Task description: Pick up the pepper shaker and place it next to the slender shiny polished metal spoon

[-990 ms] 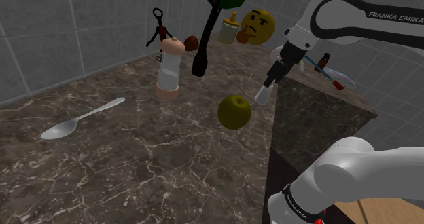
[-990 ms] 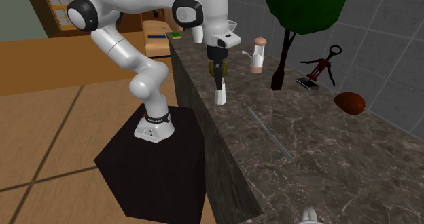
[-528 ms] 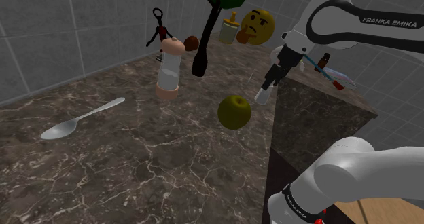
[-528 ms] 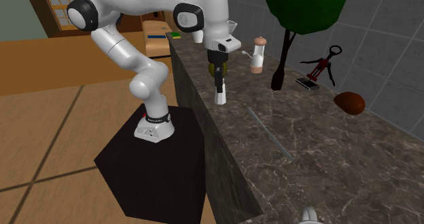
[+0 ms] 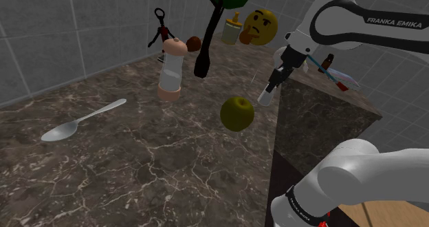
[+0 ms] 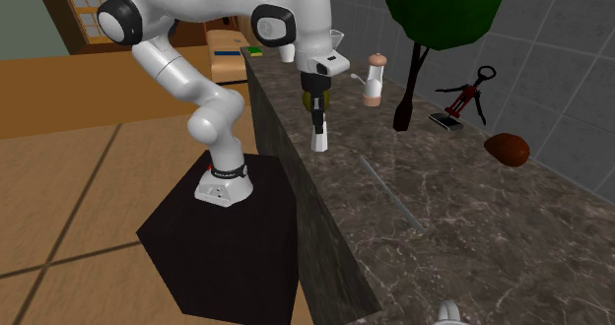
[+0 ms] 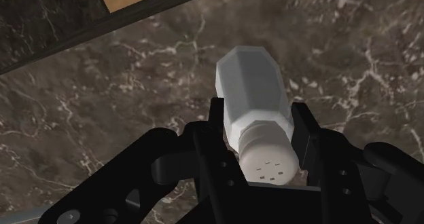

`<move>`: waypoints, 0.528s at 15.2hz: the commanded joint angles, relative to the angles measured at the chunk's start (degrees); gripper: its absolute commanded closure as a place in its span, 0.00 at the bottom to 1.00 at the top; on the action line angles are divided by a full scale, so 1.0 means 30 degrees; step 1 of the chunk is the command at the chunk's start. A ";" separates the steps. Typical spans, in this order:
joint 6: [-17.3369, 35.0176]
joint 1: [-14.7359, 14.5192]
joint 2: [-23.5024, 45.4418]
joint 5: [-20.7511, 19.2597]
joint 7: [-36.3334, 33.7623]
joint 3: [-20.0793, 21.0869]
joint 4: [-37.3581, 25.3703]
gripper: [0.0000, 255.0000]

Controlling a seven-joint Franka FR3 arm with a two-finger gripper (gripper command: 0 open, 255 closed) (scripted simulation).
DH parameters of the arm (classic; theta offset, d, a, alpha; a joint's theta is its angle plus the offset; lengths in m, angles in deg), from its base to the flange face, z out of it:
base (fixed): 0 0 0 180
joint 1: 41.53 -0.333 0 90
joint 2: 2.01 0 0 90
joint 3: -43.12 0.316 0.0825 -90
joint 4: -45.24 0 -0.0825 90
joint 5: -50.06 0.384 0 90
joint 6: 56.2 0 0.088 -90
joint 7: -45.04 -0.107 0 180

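Observation:
A small white pepper shaker (image 7: 248,87) with a holed cap stands on the dark marble counter (image 5: 158,164), close to its edge by the stand. My gripper (image 7: 258,121) comes down over it, and its black fingers (image 7: 216,117) clasp the shaker just below the cap. The gripper (image 5: 276,77) and the shaker (image 5: 265,95) under it are at the counter's right corner in the shoulder view. In the second exterior view the shaker (image 6: 318,139) sits under the gripper (image 6: 316,116). The shiny metal spoon (image 5: 79,121) lies flat far off, toward the shoulder view's left.
Between the shaker and the spoon are a green apple (image 5: 237,113) and a tall white-and-tan grinder (image 5: 170,71). Further back are a dark tree-like object (image 5: 206,47), a corkscrew (image 5: 161,29), a yellow face figure (image 5: 260,26) and a bottle (image 5: 232,27). The counter drops off at the edge (image 6: 296,190) beside the stand.
The fingers stood apart around the shaker before and have now closed on it. The arm shifted slightly in the first half second, then stayed still.

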 commanded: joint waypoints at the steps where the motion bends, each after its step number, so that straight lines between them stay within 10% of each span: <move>1: -0.0002 0.0000 0.0002 0.0000 0.0001 0.0000 0.0005 1.00; 8: -0.1001 -0.0045 0.0046 0.0067 -0.0039 0.0081 -0.1040 1.00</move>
